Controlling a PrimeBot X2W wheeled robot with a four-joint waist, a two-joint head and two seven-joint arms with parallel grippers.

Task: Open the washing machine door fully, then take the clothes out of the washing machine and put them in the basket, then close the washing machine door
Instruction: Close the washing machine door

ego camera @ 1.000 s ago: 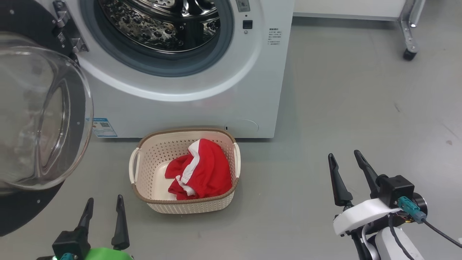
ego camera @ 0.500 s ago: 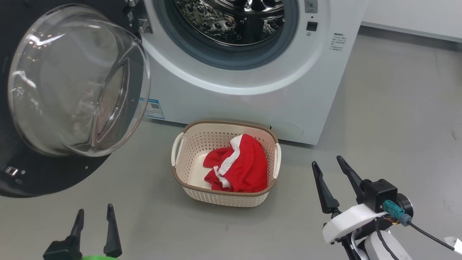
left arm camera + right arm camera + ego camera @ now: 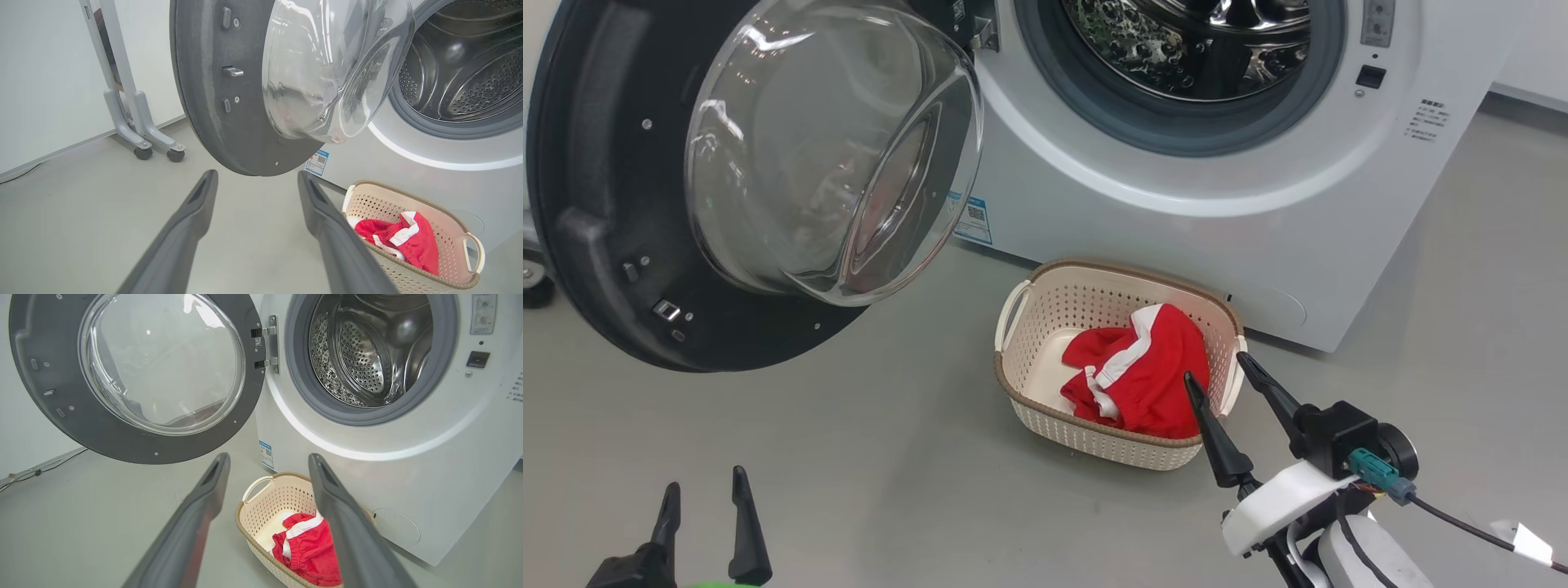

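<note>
The white washing machine [image 3: 1258, 212] stands with its steel drum [image 3: 1201, 41] showing bare metal. Its door [image 3: 596, 220] hangs swung wide to the left, glass bowl [image 3: 833, 155] bulging outward; the door [image 3: 216, 106] [image 3: 135, 445] also shows in both wrist views. On the floor in front sits the cream basket [image 3: 1045, 318] with the red clothes [image 3: 1143, 376] lying inside; the basket [image 3: 265, 498] and clothes [image 3: 314, 551] show past the right fingers. My left gripper [image 3: 704, 487] is open, low at the left, below the door. My right gripper [image 3: 1215, 365] is open, just right of the basket.
A grey wheeled frame leg [image 3: 135, 122] stands by the wall left of the door. A dark caster [image 3: 535, 286] peeks out behind the door's left edge. A cable [image 3: 45, 467] runs along the wall base. Bare grey floor [image 3: 890, 457] lies between the grippers.
The head view has swung left, so machine, door and basket shift right in the picture. Both grippers stay open; the right one now appears beside the basket's right edge.
</note>
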